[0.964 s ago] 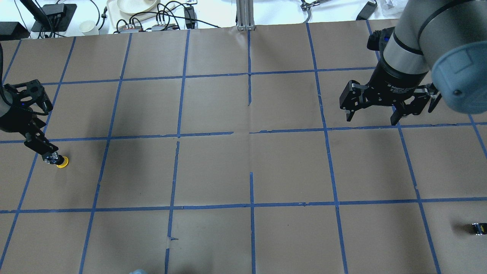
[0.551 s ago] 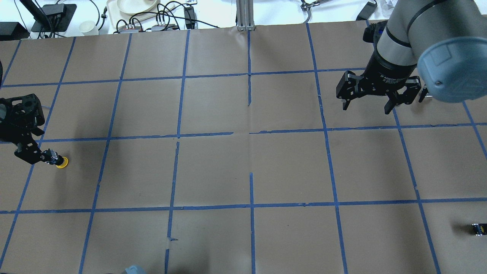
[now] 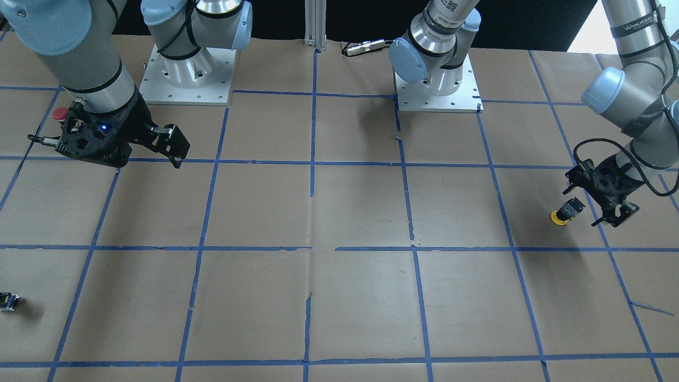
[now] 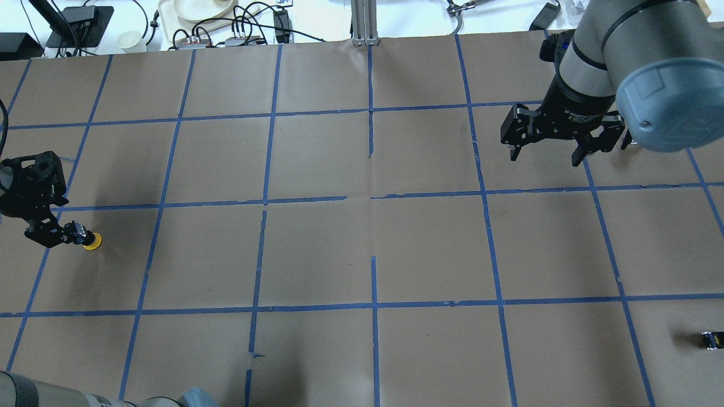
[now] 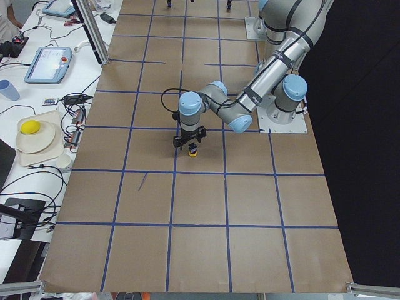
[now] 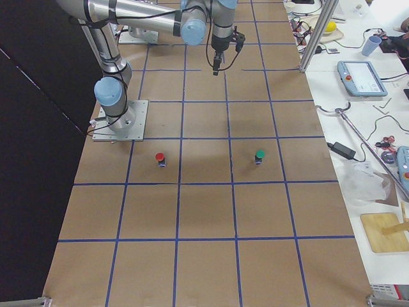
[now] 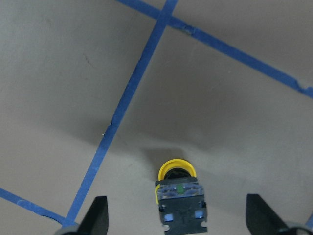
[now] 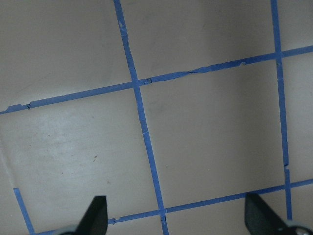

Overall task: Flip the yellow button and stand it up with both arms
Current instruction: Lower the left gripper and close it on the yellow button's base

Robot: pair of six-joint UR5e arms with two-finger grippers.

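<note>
The yellow button (image 4: 90,242) seems to stand cap-down on the brown paper at the table's left side, its black-and-grey body up. It also shows in the front view (image 3: 563,213) and the exterior left view (image 5: 194,152). My left gripper (image 4: 62,234) is open and low beside it. In the left wrist view the button (image 7: 178,193) sits between the wide-apart fingers (image 7: 98,218), touching neither. My right gripper (image 4: 544,160) is open and empty, held above the table's far right part, far from the button.
A red-capped button (image 3: 59,113) stands near the right arm's base (image 3: 185,79). A green-capped button (image 6: 259,155) stands well away from it. A tiny black-yellow part (image 4: 711,339) lies at the near right edge. Blue tape lines grid the paper.
My left gripper has come down toward the button, jaws still open. My right gripper has moved a little toward the table's far side.
</note>
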